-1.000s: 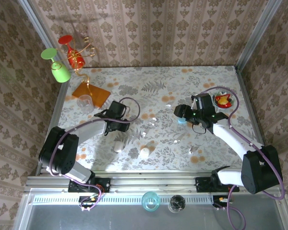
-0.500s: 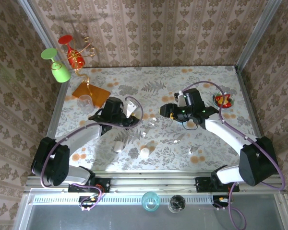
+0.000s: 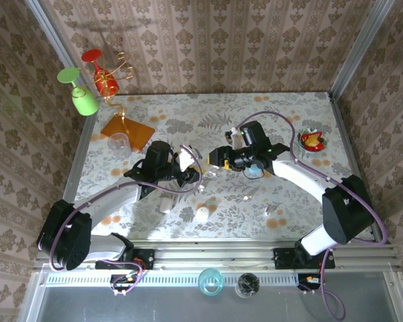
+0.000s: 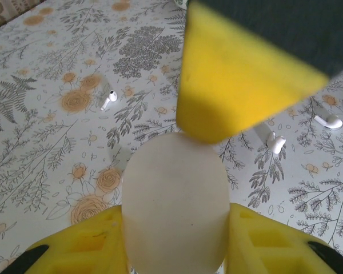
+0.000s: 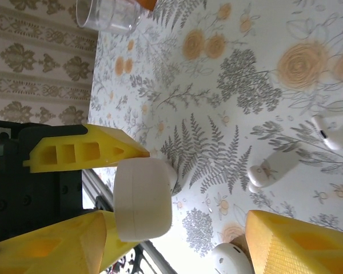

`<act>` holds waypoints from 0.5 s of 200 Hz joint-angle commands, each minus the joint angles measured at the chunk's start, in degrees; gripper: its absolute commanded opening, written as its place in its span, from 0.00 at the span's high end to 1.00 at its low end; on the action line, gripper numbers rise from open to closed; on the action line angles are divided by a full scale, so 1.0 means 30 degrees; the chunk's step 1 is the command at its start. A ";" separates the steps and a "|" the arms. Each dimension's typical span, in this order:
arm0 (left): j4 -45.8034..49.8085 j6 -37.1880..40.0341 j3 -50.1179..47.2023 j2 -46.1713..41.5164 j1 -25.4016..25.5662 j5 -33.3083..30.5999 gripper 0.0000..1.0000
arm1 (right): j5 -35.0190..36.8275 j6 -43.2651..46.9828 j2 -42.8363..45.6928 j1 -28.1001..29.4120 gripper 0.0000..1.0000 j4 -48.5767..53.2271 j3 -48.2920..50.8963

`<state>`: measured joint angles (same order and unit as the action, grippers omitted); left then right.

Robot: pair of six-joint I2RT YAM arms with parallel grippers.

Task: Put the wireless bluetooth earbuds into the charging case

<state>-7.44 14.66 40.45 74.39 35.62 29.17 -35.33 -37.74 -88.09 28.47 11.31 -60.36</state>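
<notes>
Left hand [image 4: 174,212]: clenched on the white case [image 4: 174,188], holding it up off the tabletop [image 4: 40,148].
Right hand [image 5: 177,222]: open but closing, with the white case between its fingers. One fingertip [image 4: 217,123] rests against the far end of the white case.
What has changed: a second ago the two hands were well apart, each on its own side. Both have since swung in and now meet at the white case.
Teal case [image 3: 255,172]: sits on the tabletop on the right arm's side of the white case. The right hand was over it a second ago and has left it where it lay.
Earbuds [image 4: 108,98]: loose on the tabletop. More of them [image 4: 331,121] lie beyond and below the white case. None touches it and neither hand holds one.
White case, lid: looks closed, with a seam showing round its edge in the right wrist view.
What it means: I judge this to be the opening step, with one hand steadying the case while the other works at the lid. No earbud is in yet, so the task is at an early stage.
Risk: a push from that fingertip could twist the smooth case out of the grip.
</notes>
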 commanded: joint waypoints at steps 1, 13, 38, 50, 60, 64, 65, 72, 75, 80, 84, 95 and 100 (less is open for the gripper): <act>-0.0809 0.0542 -0.0280 -0.0619 0.0169 0.0552 0.66 | -0.1108 -0.0144 -0.0508 0.0327 0.34 -0.0557 -0.0739; -0.0850 0.0528 -0.0298 -0.0671 0.0165 0.0479 0.66 | -0.1307 -0.0165 -0.0730 0.0411 0.35 -0.0657 -0.0805; -0.1079 0.0423 -0.0443 -0.0875 0.0197 0.0341 0.66 | -0.1703 -0.0169 -0.1091 0.0455 0.41 -0.0724 -0.0883; -0.1137 0.0418 -0.0474 -0.0947 0.0198 0.0293 0.66 | -0.1908 -0.0166 -0.1184 0.0442 0.48 -0.0812 -0.0887; -0.1152 0.0409 -0.0474 -0.0978 0.0198 0.0239 0.66 | -0.2066 -0.0266 -0.1175 0.0446 0.52 -0.0953 -0.0841; -0.1143 0.0415 -0.0474 -0.1004 0.0195 0.0238 0.66 | -0.2129 -0.0302 -0.1185 0.0442 0.54 -0.1058 -0.0829; -0.1147 0.0417 -0.0474 -0.1006 0.0197 0.0253 0.66 | -0.2163 -0.0307 -0.1174 0.0442 0.54 -0.1081 -0.0828; -0.1214 0.0418 -0.0489 -0.1008 0.0184 0.0267 0.66 | -0.2244 -0.0383 -0.1165 0.0450 0.57 -0.1185 -0.0799; -0.1259 0.0396 -0.0502 -0.1030 0.0197 0.0268 0.66 | -0.2262 -0.0376 -0.1167 0.0458 0.59 -0.1228 -0.0821; -0.1335 0.0363 -0.0529 -0.1037 0.0198 0.0311 0.66 | -0.2281 -0.0378 -0.1155 0.0443 0.62 -0.1273 -0.0799; -0.1380 0.0374 -0.0533 -0.1059 0.0209 0.0353 0.66 | -0.2236 -0.0371 -0.1140 0.0442 0.65 -0.1303 -0.0806; -0.1550 0.0305 -0.0584 -0.1066 0.0193 0.0392 0.65 | -0.2141 -0.0455 -0.1078 0.0417 0.70 -0.1473 -0.0742; -0.1670 0.0223 -0.0613 -0.1099 0.0178 0.0385 0.65 | -0.2184 -0.0510 -0.1026 0.0395 0.72 -0.1562 -0.0723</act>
<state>-9.47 14.85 39.03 72.90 35.70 29.12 -40.66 -38.89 -90.80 29.56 8.05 -61.58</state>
